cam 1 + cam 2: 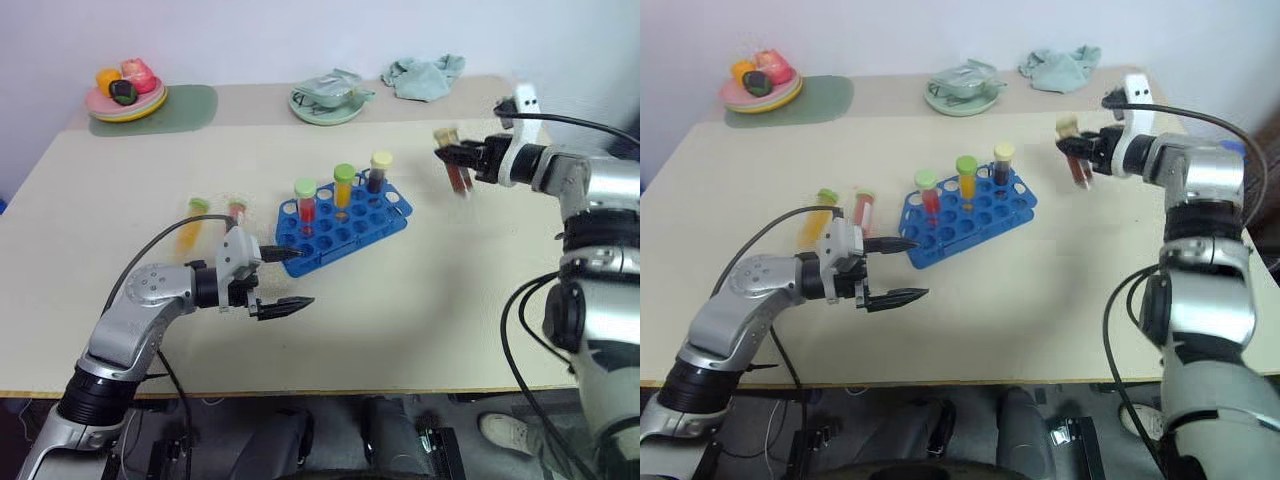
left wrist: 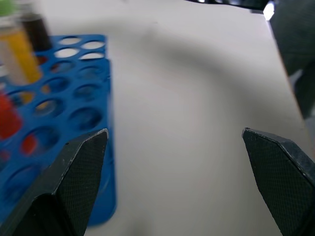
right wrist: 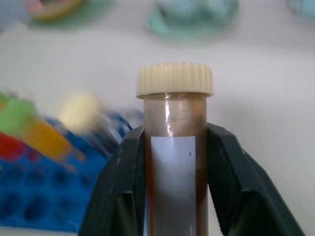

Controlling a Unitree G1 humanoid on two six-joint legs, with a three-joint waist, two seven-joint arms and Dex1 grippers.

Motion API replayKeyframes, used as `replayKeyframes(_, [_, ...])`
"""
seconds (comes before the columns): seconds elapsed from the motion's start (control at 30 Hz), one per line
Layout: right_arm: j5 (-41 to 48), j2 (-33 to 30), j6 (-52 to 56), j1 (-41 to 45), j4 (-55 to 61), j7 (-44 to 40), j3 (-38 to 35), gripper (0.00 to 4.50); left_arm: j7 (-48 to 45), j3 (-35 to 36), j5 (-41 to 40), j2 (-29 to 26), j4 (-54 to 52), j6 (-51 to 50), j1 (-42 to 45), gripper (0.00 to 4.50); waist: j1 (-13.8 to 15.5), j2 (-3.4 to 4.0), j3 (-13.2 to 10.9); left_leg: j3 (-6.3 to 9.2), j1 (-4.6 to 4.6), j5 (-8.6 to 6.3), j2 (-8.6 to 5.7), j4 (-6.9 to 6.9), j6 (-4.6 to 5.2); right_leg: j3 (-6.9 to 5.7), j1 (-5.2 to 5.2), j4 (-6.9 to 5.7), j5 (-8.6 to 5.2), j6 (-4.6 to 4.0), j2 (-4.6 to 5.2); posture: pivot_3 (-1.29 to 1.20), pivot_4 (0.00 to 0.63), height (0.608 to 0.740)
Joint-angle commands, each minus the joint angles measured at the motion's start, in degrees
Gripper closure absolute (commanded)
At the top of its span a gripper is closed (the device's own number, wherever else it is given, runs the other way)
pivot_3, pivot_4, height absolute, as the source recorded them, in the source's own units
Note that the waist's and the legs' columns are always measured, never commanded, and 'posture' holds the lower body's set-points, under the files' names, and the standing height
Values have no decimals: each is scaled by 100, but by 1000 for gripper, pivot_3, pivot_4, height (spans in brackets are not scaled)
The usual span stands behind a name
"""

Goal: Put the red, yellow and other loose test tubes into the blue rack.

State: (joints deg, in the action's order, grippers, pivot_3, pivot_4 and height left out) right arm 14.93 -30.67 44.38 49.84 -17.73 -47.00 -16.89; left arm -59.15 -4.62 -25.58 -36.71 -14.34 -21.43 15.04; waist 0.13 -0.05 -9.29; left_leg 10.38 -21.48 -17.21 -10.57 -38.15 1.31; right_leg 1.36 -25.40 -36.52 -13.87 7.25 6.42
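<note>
Lying on the beige table (image 1: pixel 420 330) at left are two loose capped tubes (image 1: pixel 192 224), orange and red; beside them the left gripper (image 1: pixel 290 278) gapes empty. Three tubes stand in the blue plastic rack (image 1: pixel 343 226). Rightmost, the right gripper (image 1: pixel 455 158) clamps a cream-capped brown tube (image 3: pixel 174 147) aloft.

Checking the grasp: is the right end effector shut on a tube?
Yes: the right end effector is shut on the cream-capped brown tube, held upright above the table.
</note>
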Motion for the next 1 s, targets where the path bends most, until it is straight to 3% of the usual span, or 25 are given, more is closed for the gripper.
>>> replayKeyframes(0.03, [468, 804, -220, -906, 2106, 953, -337, 2871, -71, 167, -13, -40, 118, 152, 113, 0, 25, 6, -4, -6, -2, 0, 0, -4, 0, 3, -3, -1, 0, 0, 1, 0, 150, 740])
replayKeyframes(0.2, [44, 1936, -2399, -1984, 2451, 1519, 196, 2871, -212, 180, -30, -67, 345, 147, 353, 0, 38, 10, -7, -43, 13, 2, -1, -17, -1, 18, -4, -26, 11, -11, 1, 0, 150, 740])
replayKeyframes(0.37, [-189, 2490, -4044, -2044, 1689, 1880, 529, 2871, -338, 263, -64, -169, 419, 97, 419, 0, -81, 10, -6, -53, 24, 5, 2, -14, -6, 19, -10, -49, 11, -12, 1, 0, 150, 740])
replayKeyframes(0.6, [-348, 2566, -5852, -1541, 6, 2175, 555, 2871, -261, 407, -137, -278, 209, -27, 324, 0, -126, 10, -7, -53, 33, 11, 13, -9, -17, 19, -11, -53, 15, -21, -25, 0, 150, 740])
replayKeyframes(1.0, [-162, 2679, -7013, -1077, -1654, 2002, 653, 2871, 171, 686, -209, -326, -303, -235, -82, 0, -141, 11, -7, -57, 34, 16, 35, -3, -29, 31, -16, -50, 25, -39, -52, 0, 150, 740])
